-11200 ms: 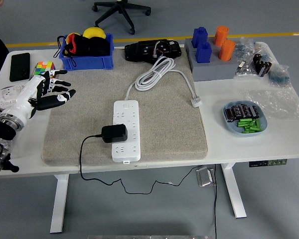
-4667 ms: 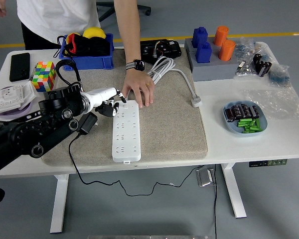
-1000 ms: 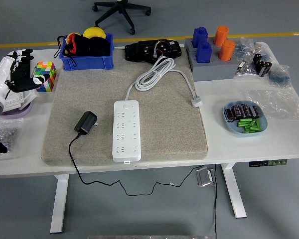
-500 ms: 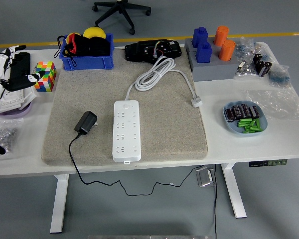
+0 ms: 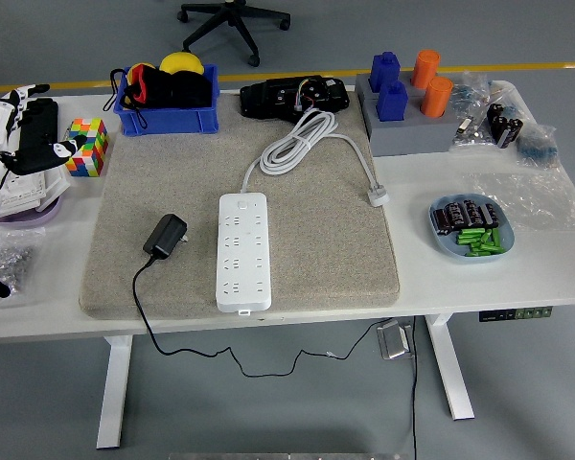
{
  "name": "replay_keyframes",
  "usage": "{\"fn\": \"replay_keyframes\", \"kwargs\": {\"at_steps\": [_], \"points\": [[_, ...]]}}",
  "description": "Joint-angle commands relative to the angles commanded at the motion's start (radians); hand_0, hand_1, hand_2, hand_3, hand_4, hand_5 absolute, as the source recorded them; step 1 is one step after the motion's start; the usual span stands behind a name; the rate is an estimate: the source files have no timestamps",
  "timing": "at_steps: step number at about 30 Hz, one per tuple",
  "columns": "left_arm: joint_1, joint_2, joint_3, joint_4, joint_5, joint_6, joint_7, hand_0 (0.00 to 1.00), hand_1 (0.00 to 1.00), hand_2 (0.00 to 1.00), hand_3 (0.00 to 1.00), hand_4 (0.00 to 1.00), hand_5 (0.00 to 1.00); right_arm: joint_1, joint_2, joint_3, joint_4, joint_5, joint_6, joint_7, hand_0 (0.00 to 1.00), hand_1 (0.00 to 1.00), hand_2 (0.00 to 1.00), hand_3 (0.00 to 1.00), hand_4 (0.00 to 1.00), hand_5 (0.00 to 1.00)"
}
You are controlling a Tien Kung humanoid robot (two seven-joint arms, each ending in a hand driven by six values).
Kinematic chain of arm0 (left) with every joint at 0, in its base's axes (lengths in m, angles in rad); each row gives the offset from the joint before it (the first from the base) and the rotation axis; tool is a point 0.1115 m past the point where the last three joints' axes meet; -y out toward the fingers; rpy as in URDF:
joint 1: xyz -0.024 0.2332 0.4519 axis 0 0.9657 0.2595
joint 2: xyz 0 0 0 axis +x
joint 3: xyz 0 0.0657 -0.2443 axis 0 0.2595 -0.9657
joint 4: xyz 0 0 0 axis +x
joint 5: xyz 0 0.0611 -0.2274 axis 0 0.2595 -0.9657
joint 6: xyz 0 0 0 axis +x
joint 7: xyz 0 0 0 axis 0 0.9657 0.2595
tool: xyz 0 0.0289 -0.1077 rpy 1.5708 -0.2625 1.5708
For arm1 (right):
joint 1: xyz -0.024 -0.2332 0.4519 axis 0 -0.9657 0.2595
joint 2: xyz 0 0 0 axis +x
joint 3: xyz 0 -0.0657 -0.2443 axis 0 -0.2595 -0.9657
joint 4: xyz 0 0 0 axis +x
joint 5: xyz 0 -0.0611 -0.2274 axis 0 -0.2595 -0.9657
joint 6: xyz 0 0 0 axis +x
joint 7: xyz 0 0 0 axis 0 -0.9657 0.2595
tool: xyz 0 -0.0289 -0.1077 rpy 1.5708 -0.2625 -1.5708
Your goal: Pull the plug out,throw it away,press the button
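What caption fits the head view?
Black plug lies unplugged on the mat beside the white power strip; left hand at table's left edge.

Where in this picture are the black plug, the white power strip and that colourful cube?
black plug (image 5: 165, 236), head view, on the middle of its body, lying on the grey mat.
white power strip (image 5: 242, 251), head view, on its socket face, mid-length.
colourful cube (image 5: 87, 147), head view, on its front face.
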Motion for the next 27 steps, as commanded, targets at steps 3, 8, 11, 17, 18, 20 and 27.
{"fn": "replay_keyframes", "kwargs": {"at_steps": [3,8,11,17,18,20,27], "points": [[0.003,-0.002,-0.002,-0.003,0.001,0.0,0.001,0.826,0.804,0.793,0.857,0.84,0.094,-0.001,0.001,0.002,0.0,0.0,0.0,0.0,0.784,0.743,0.738,0.741,0.789,0.756],[0.007,-0.004,-0.005,-0.005,0.001,0.002,0.0,0.821,0.802,0.79,0.856,0.833,0.082,-0.002,0.003,0.003,0.001,0.0,0.0,0.0,0.785,0.742,0.738,0.741,0.789,0.757],[0.007,-0.005,-0.006,-0.006,0.002,0.004,-0.001,0.821,0.802,0.79,0.856,0.833,0.082,-0.002,0.004,0.004,0.0,-0.001,0.0,0.0,0.785,0.742,0.738,0.741,0.789,0.757],[0.007,-0.006,-0.005,-0.008,0.0,0.006,-0.002,0.817,0.793,0.785,0.854,0.825,0.073,-0.002,0.003,0.004,0.001,-0.001,-0.001,0.0,0.785,0.743,0.738,0.74,0.79,0.755],[0.007,-0.007,-0.005,-0.008,0.0,0.006,-0.002,0.817,0.793,0.785,0.854,0.825,0.073,-0.002,0.003,0.004,0.001,-0.001,0.0,0.0,0.785,0.743,0.738,0.74,0.79,0.755],[0.006,-0.007,-0.003,-0.008,0.0,0.006,-0.002,0.817,0.791,0.784,0.854,0.824,0.073,-0.001,0.004,0.005,0.001,-0.001,-0.001,0.0,0.785,0.743,0.738,0.741,0.789,0.756],[0.005,-0.007,0.0,-0.005,0.001,0.005,0.0,0.815,0.791,0.781,0.852,0.817,0.065,-0.001,0.004,0.007,0.001,0.0,-0.001,0.0,0.785,0.743,0.738,0.74,0.789,0.756]]}}
